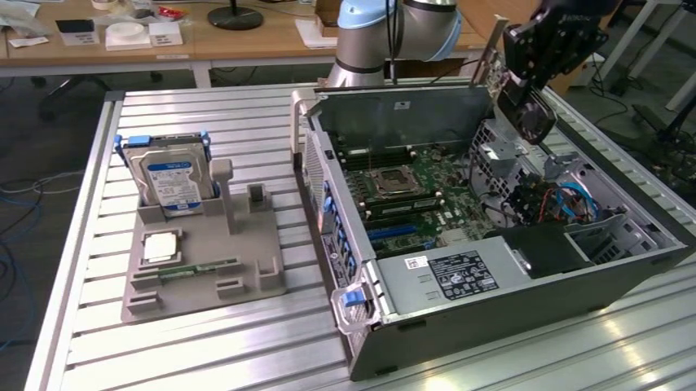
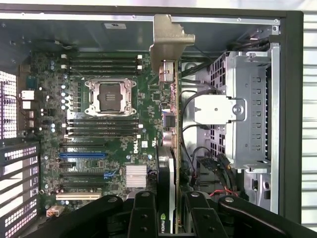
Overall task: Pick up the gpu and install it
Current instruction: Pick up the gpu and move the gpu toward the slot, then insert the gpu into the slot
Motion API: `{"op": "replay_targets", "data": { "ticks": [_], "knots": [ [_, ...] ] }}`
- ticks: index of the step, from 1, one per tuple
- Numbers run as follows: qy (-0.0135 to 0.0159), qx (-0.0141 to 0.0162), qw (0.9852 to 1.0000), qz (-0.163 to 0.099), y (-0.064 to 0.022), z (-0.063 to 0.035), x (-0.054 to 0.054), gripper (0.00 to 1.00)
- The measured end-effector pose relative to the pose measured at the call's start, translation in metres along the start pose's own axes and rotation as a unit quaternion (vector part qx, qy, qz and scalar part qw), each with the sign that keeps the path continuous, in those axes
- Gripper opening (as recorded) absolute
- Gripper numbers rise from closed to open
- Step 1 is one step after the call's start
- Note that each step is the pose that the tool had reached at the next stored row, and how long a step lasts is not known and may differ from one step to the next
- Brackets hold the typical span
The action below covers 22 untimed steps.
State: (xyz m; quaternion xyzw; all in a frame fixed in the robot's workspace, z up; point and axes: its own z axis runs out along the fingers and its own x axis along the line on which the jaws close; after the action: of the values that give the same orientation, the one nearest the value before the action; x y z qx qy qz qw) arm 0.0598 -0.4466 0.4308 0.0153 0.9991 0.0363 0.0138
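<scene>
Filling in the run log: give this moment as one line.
pincer: holds gpu | gpu: edge-on over motherboard of open computer case | not seated

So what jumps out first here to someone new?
The open computer case on the slatted metal table, with its motherboard exposed. At the exterior view's upper right, the gripper holds the gpu above the case. On the exterior view's left, a grey tray carries an upright hard drive.

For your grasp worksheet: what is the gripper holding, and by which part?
The gpu, clamped by the gripper at the end opposite its bracket.
</scene>
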Motion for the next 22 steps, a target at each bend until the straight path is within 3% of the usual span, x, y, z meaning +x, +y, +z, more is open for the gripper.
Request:
{"op": "replay_targets", "data": {
  "ticks": [22],
  "knots": [
    [0.0002,0.0000,1.0000,-0.002,-0.0013,0.0038,0.0001,0.27]
  ]
}}
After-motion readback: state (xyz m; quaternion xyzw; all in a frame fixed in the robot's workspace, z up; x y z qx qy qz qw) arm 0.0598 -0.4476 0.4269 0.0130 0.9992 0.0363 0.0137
